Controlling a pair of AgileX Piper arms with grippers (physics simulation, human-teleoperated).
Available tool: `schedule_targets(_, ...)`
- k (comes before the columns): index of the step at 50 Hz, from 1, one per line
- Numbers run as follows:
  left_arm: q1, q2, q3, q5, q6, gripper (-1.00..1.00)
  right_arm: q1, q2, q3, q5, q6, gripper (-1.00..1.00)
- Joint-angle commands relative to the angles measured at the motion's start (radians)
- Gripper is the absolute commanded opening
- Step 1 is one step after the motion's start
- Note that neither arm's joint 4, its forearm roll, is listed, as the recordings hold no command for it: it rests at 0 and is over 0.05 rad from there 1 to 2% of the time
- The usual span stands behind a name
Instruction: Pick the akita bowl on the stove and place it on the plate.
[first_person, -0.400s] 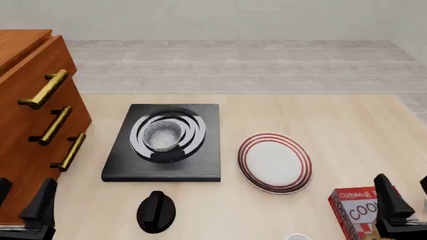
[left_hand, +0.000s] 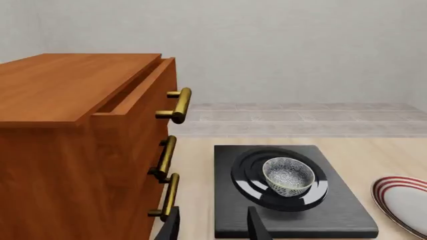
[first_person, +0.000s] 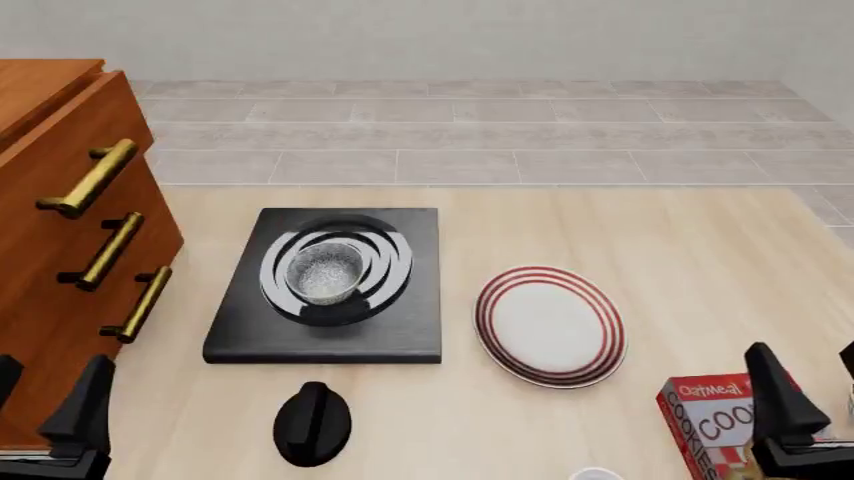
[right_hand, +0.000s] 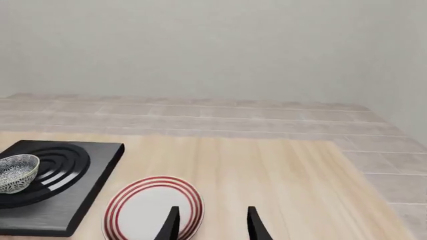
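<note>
Left wrist view first: the akita bowl (left_hand: 288, 176) sits upright on the rings of the stove (left_hand: 288, 192), ahead and to the right of the left gripper (left_hand: 212, 225), whose fingers (left_hand: 255, 225) stand apart with nothing between them. That line-up looks off, not a straight run at the bowl. The wooden cabinet (left_hand: 80, 150) crowds one side, its brass handles (left_hand: 175, 105) poking out, so the approach wants to keep to the stove side. The plate (left_hand: 404, 202) peeks in just past the stove.

Front view: bowl (first_person: 326, 272) centred on the stove (first_person: 327, 290), plate (first_person: 550, 325) just beside it on the worktop (first_person: 694, 250), bare and waiting. That makes for a short carry. A black knob-like object (first_person: 312, 423) lies near the stove's front edge, and a cookie box (first_person: 714, 420) sits by the right gripper (first_person: 801, 420). Both grippers hang low, well short of the bowl.

Right wrist view: right fingers (right_hand: 256, 225) parted and empty, aimed just right of the plate (right_hand: 152, 210); the bowl (right_hand: 16, 172) is off at the edge, so I'd judge the left arm better placed.
</note>
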Motion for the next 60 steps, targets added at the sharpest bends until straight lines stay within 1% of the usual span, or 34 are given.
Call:
schedule_targets(1, 0.000, 0.001, 0.000, 0.000, 0.000, 1.00, 0.018, 0.078, -0.097, 0.024, -0.002, 1.00)
schedule_targets(4, 0.000, 0.001, 0.000, 0.000, 0.000, 1.00, 0.038, 0.141, -0.150, 0.012, 0.038, 1.00)
schedule_targets(7, 0.000, 0.001, 0.000, 0.000, 0.000, 1.00, 0.073, 0.225, -0.197, -0.008, 0.013, 1.00)
schedule_targets(8, 0.000, 0.001, 0.000, 0.000, 0.000, 1.00, 0.082, 0.243, -0.207, -0.011, 0.013, 1.00)
schedule_targets(9, 0.000, 0.001, 0.000, 0.000, 0.000, 1.00, 0.097, 0.269, -0.234, -0.012, 0.033, 1.00)
schedule_targets(11, 0.000, 0.001, 0.000, 0.000, 0.000, 1.00, 0.103, 0.282, -0.242, -0.013, 0.033, 1.00)
schedule_targets(12, 0.000, 0.001, 0.000, 0.000, 0.000, 1.00, 0.106, 0.330, -0.254, -0.027, 0.010, 1.00)
schedule_targets(14, 0.000, 0.001, 0.000, 0.000, 0.000, 1.00, 0.115, 0.390, -0.269, -0.053, 0.024, 1.00)
schedule_targets(15, 0.000, 0.001, 0.000, 0.000, 0.000, 1.00, 0.141, 0.429, -0.292, -0.057, 0.008, 1.00)
schedule_targets(16, 0.000, 0.001, 0.000, 0.000, 0.000, 1.00, 0.150, 0.460, -0.295, -0.066, 0.020, 1.00)
schedule_targets(18, 0.000, 0.001, 0.000, 0.000, 0.000, 1.00, 0.149, 0.458, -0.303, -0.069, 0.009, 1.00)
schedule_targets(20, 0.000, 0.001, 0.000, 0.000, 0.000, 1.00, 0.164, 0.466, -0.331, -0.050, 0.023, 1.00)
schedule_targets(23, 0.000, 0.001, 0.000, 0.000, 0.000, 1.00, 0.199, 0.515, -0.357, -0.042, 0.014, 1.00)
schedule_targets(26, 0.000, 0.001, 0.000, 0.000, 0.000, 1.00, 0.258, 0.617, -0.372, -0.053, 0.030, 1.00)
schedule_targets(27, 0.000, 0.001, 0.000, 0.000, 0.000, 1.00, 0.264, 0.664, -0.386, -0.054, 0.025, 1.00)
schedule_targets(29, 0.000, 0.001, 0.000, 0.000, 0.000, 1.00, 0.252, 0.655, -0.389, -0.058, 0.011, 1.00)
schedule_targets(30, 0.000, 0.001, 0.000, 0.000, 0.000, 1.00, 0.251, 0.662, -0.399, -0.051, 0.015, 1.00)
schedule_targets(31, 0.000, 0.001, 0.000, 0.000, 0.000, 1.00, 0.254, 0.723, -0.430, -0.022, 0.024, 1.00)
schedule_targets(32, 0.000, 0.001, 0.000, 0.000, 0.000, 1.00, 0.262, 0.724, -0.439, -0.021, 0.026, 1.00)
schedule_targets(34, 0.000, 0.001, 0.000, 0.000, 0.000, 1.00, 0.276, 0.716, -0.459, -0.010, 0.004, 1.00)
schedule_targets(36, 0.000, 0.001, 0.000, 0.000, 0.000, 1.00, 0.303, 0.744, -0.498, 0.008, 0.026, 1.00)
schedule_targets(37, 0.000, 0.001, 0.000, 0.000, 0.000, 1.00, 0.325, 0.751, -0.516, 0.017, 0.051, 1.00)
schedule_targets(38, 0.000, 0.001, 0.000, 0.000, 0.000, 1.00, 0.325, 0.751, -0.516, 0.017, 0.051, 1.00)
schedule_targets(39, 0.000, 0.001, 0.000, 0.000, 0.000, 1.00, 0.372, 0.795, -0.547, 0.032, 0.073, 1.00)
schedule_targets(40, 0.000, 0.001, 0.000, 0.000, 0.000, 1.00, 0.372, 0.796, -0.548, 0.032, 0.073, 1.00)
schedule_targets(41, 0.000, 0.001, 0.000, 0.000, 0.000, 1.00, 0.398, 0.805, -0.566, 0.041, 0.044, 1.00)
schedule_targets(42, 0.000, 0.001, 0.000, 0.000, 0.000, 1.00, 0.414, 0.826, -0.583, 0.048, 0.036, 1.00)
schedule_targets(44, 0.000, 0.001, 0.000, 0.000, 0.000, 1.00, 0.419, 0.854, -0.614, 0.057, 0.057, 1.00)
schedule_targets(46, 0.000, 0.001, 0.000, 0.000, 0.000, 1.00, 0.448, 0.892, -0.640, 0.060, 0.053, 1.00)
schedule_targets(49, 0.000, 0.001, 0.000, 0.000, 0.000, 1.00, 0.475, 0.941, -0.669, 0.066, 0.072, 1.00)
schedule_targets(51, 0.000, 0.001, 0.000, 0.000, 0.000, 1.00, 0.499, 0.963, -0.678, 0.062, 0.114, 1.00)
schedule_targets(52, 0.000, 0.001, 0.000, 0.000, 0.000, 1.00, 0.506, 0.986, -0.687, 0.067, 0.104, 1.00)
schedule_targets(56, 0.000, 0.001, 0.000, 0.000, 0.000, 1.00, 0.519, 1.015, -0.696, 0.054, 0.137, 1.00)
schedule_targets(60, 0.000, 0.001, 0.000, 0.000, 0.000, 1.00, 0.545, 1.059, -0.730, 0.059, 0.144, 1.00)
